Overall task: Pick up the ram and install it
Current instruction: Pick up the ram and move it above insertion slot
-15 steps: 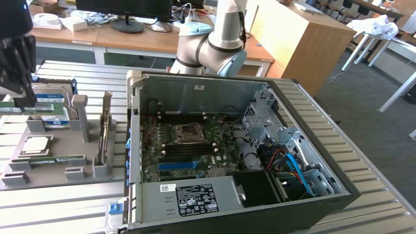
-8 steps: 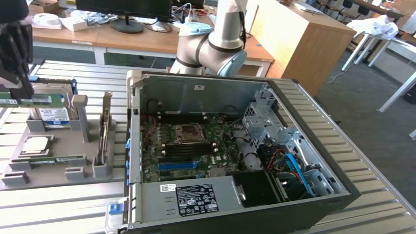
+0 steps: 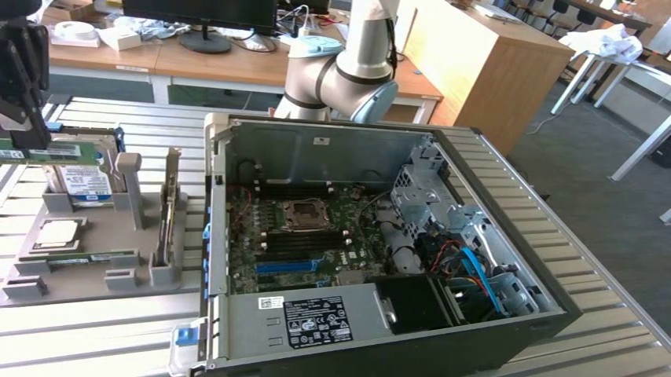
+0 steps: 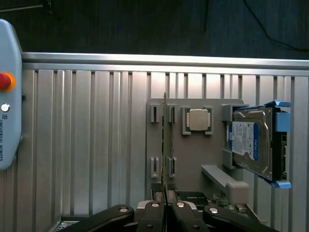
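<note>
The ram (image 3: 61,151) is a thin green stick with a white label. It hangs level in the air above the grey parts fixture (image 3: 94,228) at the exterior view's left. My gripper (image 3: 25,141) is shut on it between its ends, well clear of the open computer case (image 3: 346,236). In the wrist view the ram (image 4: 164,140) shows edge-on as a thin line running out from between the closed fingertips of my gripper (image 4: 165,192), over the fixture (image 4: 193,150).
On the fixture sit a hard drive (image 3: 84,184), a silver processor (image 3: 58,233), another green stick (image 3: 93,258) standing on its long edge and an upright expansion card (image 3: 168,224). The case's motherboard (image 3: 304,236) lies exposed. A teach pendant (image 4: 7,96) rests on the slatted table.
</note>
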{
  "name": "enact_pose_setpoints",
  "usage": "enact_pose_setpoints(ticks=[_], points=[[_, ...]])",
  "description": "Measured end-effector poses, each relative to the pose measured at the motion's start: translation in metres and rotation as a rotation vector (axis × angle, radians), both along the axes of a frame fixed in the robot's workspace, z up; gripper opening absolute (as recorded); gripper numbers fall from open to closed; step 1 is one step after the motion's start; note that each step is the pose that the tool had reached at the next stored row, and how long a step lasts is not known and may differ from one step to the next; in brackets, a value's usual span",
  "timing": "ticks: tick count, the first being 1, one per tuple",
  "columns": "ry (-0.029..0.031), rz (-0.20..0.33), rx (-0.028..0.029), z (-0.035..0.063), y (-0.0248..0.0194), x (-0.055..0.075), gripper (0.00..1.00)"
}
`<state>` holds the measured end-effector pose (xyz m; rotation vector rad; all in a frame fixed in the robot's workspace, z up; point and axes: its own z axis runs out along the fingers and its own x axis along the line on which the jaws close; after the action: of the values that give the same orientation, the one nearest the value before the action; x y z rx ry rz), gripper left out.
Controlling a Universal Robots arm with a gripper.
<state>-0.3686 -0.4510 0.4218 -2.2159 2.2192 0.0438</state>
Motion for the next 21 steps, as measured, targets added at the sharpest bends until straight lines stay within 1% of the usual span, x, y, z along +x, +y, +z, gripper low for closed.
enact_pose_setpoints(ticks=[5, 11, 17, 21], points=[[0.0004, 0.0, -0.0003, 0.0003, 0.0, 0.0, 0.11], [0.0002, 0.0, -0.0001, 0.0002, 0.0, 0.006, 0.11], [0.0003, 0.0, -0.0001, 0.0001, 0.0, 0.018, 0.11], [0.0002, 0.0, -0.0001, 0.0002, 0.0, 0.03, 0.11]])
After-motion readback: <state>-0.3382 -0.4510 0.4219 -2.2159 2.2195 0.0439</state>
